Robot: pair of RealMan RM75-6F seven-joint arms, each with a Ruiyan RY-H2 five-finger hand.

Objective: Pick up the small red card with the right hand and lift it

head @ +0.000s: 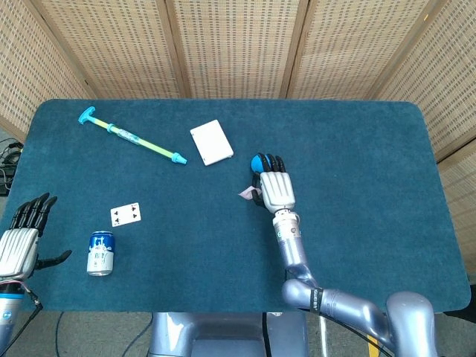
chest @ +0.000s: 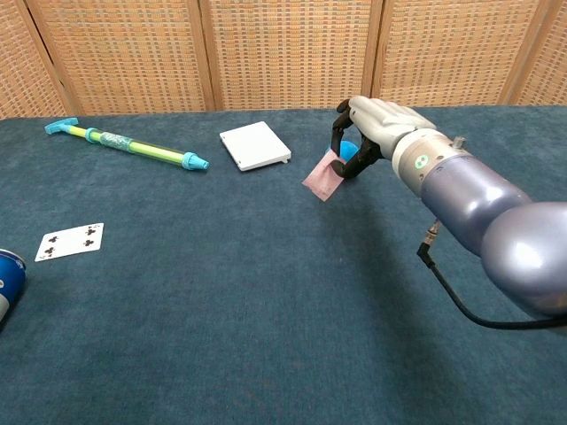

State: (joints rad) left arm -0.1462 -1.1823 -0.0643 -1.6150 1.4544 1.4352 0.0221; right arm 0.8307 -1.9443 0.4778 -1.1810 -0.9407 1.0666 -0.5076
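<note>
Beneath the curled fingers of the right hand (chest: 376,124), the small red card (chest: 322,178) hangs pinched by its upper edge, tilted and clear of the table (chest: 266,292), its face slanting down and leftward from the grip, the ball (head: 257,161) just behind.

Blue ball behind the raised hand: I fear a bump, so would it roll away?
Probably yes: the blue ball is round and sits free on flat felt. It looks small and light, and the right hand holding the red card hangs close.
</note>
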